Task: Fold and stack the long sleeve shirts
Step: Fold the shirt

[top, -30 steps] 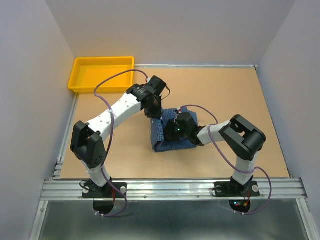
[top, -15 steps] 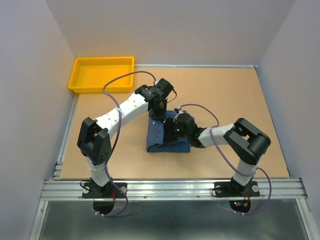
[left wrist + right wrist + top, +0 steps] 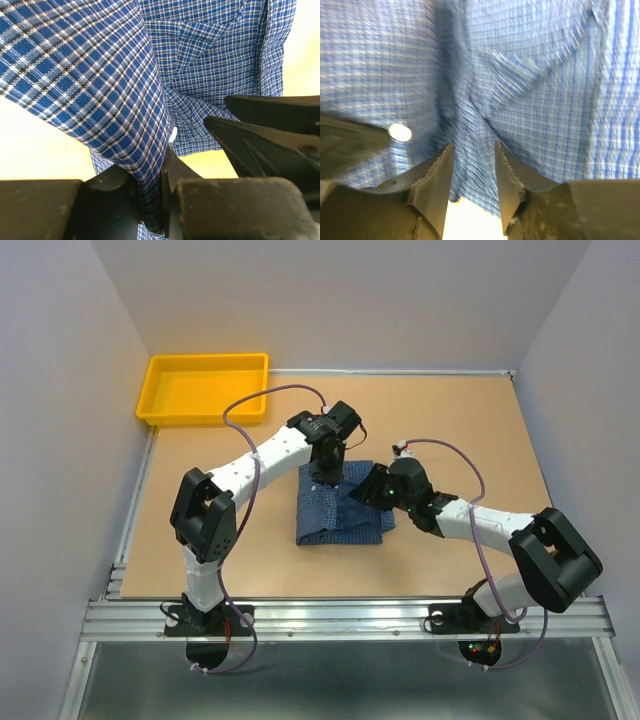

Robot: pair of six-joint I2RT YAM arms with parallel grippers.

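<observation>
The blue checked long sleeve shirt (image 3: 338,516) lies folded into a rough square at the table's middle. My left gripper (image 3: 330,476) is at the shirt's far edge and is shut on a fold of the cloth. In the left wrist view the cloth (image 3: 200,60) is pinched between the fingers at the gripper (image 3: 162,150), with a pale button (image 3: 173,135) beside them. My right gripper (image 3: 372,490) is at the shirt's right far corner. In the blurred right wrist view the gripper (image 3: 472,150) is open, with the shirt's edge (image 3: 545,75) just beyond the tips.
A yellow tray (image 3: 205,385) stands at the back left corner. Grey walls close in the left, back and right sides. An aluminium rail (image 3: 340,615) runs along the near edge. The right gripper (image 3: 260,145) shows as a dark shape in the left wrist view.
My left gripper has moved right along the shirt's far edge with cloth in it. My right arm has moved up and to the right, still over the shirt. The shirt lies flatter.
</observation>
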